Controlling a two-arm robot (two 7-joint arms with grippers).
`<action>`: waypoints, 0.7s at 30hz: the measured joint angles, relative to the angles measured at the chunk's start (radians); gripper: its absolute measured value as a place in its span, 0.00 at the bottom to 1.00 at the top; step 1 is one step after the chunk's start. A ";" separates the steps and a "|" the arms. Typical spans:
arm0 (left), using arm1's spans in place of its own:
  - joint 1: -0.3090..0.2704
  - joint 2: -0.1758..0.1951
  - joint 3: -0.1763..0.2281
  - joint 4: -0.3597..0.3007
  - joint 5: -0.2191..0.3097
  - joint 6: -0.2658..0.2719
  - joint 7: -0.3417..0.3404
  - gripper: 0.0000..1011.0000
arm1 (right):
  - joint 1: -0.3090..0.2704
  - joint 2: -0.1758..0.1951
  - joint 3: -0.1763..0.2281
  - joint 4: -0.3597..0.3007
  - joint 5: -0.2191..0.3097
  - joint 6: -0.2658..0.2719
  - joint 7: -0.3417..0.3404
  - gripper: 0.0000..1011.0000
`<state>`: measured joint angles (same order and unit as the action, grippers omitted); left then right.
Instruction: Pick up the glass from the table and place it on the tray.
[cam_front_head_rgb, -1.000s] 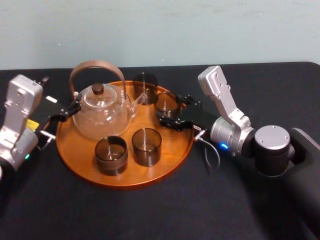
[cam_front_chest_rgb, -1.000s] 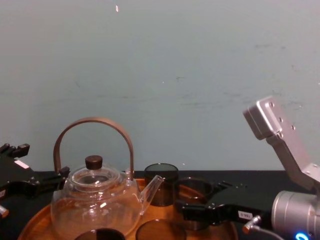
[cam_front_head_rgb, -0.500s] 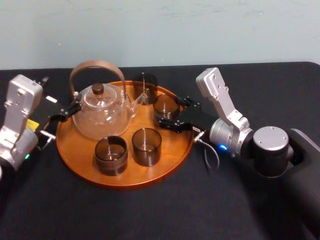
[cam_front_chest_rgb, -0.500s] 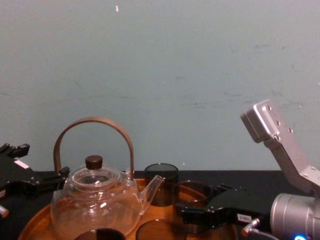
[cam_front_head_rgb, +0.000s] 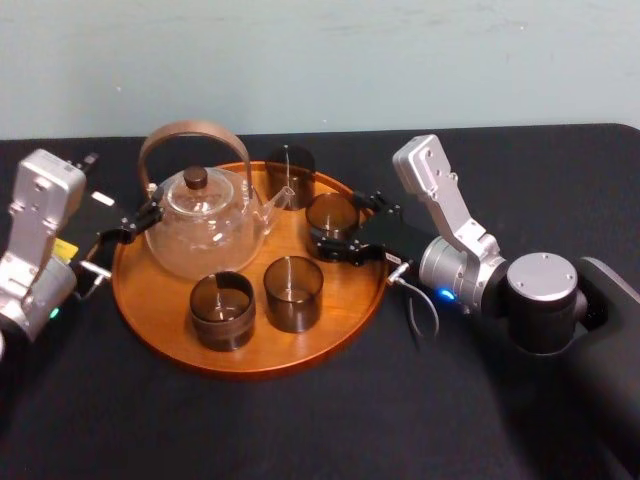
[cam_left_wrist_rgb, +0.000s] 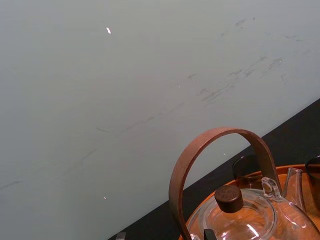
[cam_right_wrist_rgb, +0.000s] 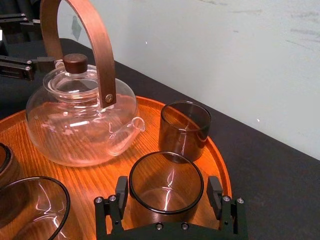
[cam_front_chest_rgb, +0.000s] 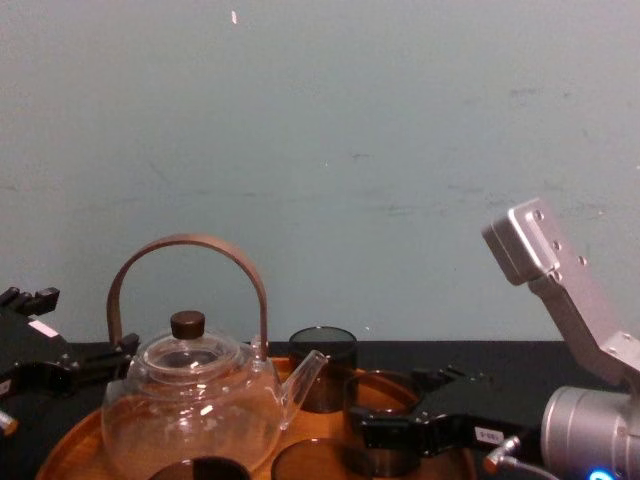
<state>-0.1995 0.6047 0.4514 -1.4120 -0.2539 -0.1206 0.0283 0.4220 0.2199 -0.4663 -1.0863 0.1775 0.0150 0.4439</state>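
The right claw (cam_front_head_rgb: 335, 220) is reaching in over the tray (cam_front_head_rgb: 345, 290) from the teapot's (cam_front_head_rgb: 203, 225) right side, and it is standing open around the glass (cam_right_wrist_rgb: 166, 185), one finger on each side of it. That glass is sitting upright on the tray wood just right of the teapot's spout, close to the rim. A second dark glass (cam_front_head_rgb: 290, 175) is standing just behind the spout, and two more (cam_front_head_rgb: 222, 310) (cam_front_head_rgb: 293, 293) are standing side by side in front of the teapot. The left claw (cam_front_head_rgb: 128, 225) is hanging just to the teapot's left, near the foot of its wooden handle, standing wide and holding nothing. The black counter (cam_front_head_rgb: 300, 430) is carrying the tray, with the teapot on it.
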 joint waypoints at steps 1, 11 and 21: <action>0.000 0.000 0.000 0.000 0.000 0.000 0.000 1.00 | 0.000 0.000 0.000 0.000 0.000 0.000 0.000 0.99; 0.000 0.000 0.000 0.000 0.000 0.000 0.000 1.00 | -0.008 0.003 0.007 -0.011 0.013 0.019 0.004 0.99; 0.000 0.000 0.000 0.000 0.000 0.000 0.000 1.00 | -0.047 0.029 0.018 -0.073 0.035 0.055 0.006 0.99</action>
<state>-0.1996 0.6047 0.4514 -1.4120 -0.2539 -0.1205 0.0283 0.3746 0.2488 -0.4482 -1.1596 0.2121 0.0696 0.4497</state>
